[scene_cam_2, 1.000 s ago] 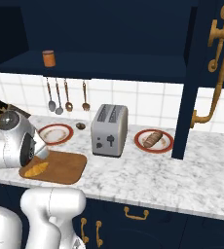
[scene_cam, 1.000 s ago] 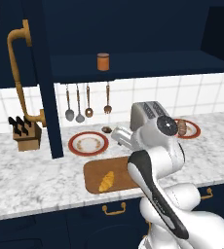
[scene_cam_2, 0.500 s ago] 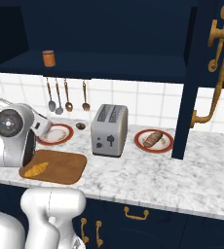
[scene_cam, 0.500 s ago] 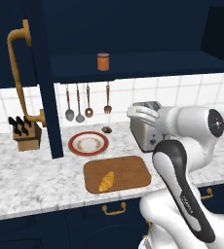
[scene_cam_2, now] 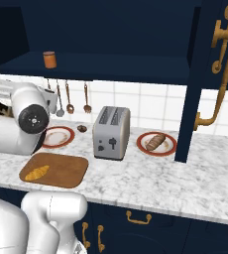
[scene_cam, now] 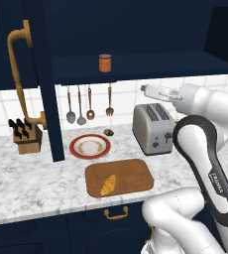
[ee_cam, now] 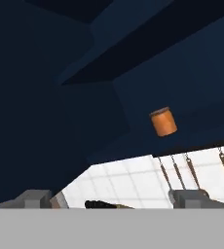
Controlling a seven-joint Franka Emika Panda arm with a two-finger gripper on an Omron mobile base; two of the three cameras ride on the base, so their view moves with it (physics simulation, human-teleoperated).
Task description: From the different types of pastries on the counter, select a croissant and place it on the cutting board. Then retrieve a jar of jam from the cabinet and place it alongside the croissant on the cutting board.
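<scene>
- The dark navy wall cabinet (scene_cam: 136, 34) stands open above the white and grey marbled stone bench (scene_cam: 36, 183); its door with the long brass tubular handle (scene_cam: 19, 74) hangs out at the left of the left base view.
- My white arm reaches up over the bench, and my gripper (ee_cam: 116, 198) points toward the open cabinet shelf with its fingers spread wide and nothing between them.
- A silver two-slot toaster (scene_cam: 152, 128) sits on the bench behind the board.
- The flat brown wooden cutting board (scene_cam: 131, 174) with rounded corners lies near the front edge of the bench.
- A red-rimmed round plate (scene_cam: 89, 146) rests just behind the board; a second such plate (scene_cam_2: 156, 143) sits right of the toaster and carries the darker brown banded pastry (scene_cam_2: 155, 141).
- A wooden knife block (scene_cam: 26, 136) stands far left on the bench.
- The small orange-brown cylindrical jar of jam (scene_cam: 104, 63) stands upright on the cabinet shelf, well apart from my gripper.
- The small golden-yellow croissant (scene_cam: 108, 185) lies on the board, toward its left half.
- A tiny dark brown lump (scene_cam: 108, 132) sits on the bench between plate and toaster.
</scene>
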